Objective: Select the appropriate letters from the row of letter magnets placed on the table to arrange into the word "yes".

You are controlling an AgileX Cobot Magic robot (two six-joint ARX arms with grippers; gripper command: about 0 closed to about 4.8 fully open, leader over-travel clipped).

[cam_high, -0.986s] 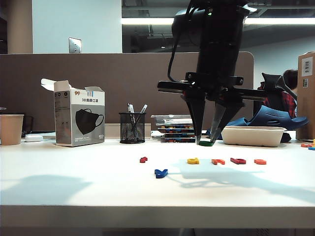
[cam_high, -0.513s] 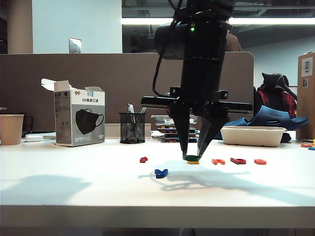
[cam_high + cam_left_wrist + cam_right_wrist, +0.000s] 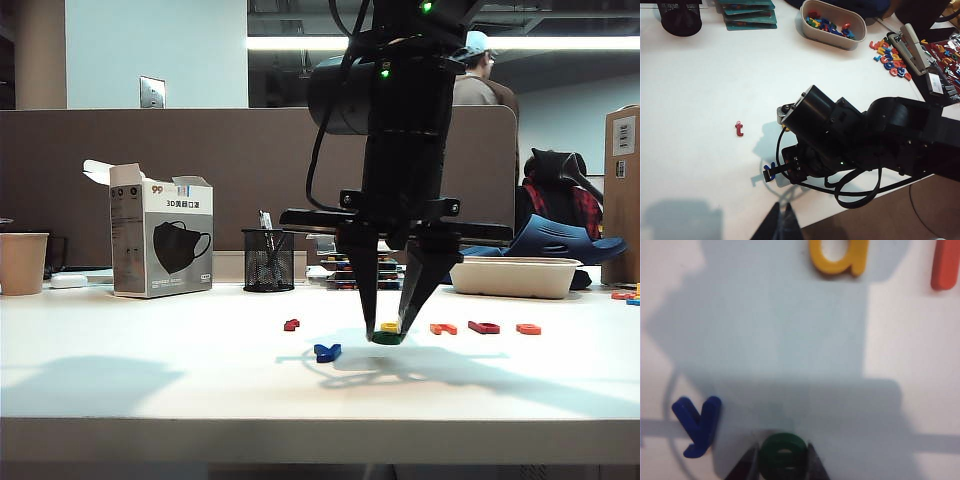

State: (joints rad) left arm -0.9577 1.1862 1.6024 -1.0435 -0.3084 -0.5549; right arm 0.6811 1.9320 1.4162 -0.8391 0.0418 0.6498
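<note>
the right gripper points straight down, its fingers clamped on the green e, just above the table beside the blue y. the y lies flat, its tail slanting toward the gripper. the left gripper is shut and empty, high above the table.

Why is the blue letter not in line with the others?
The blue y lies nearer the table's front edge, out of the row. The right gripper holds the green e beside it. The left gripper waits off to the side.
</note>
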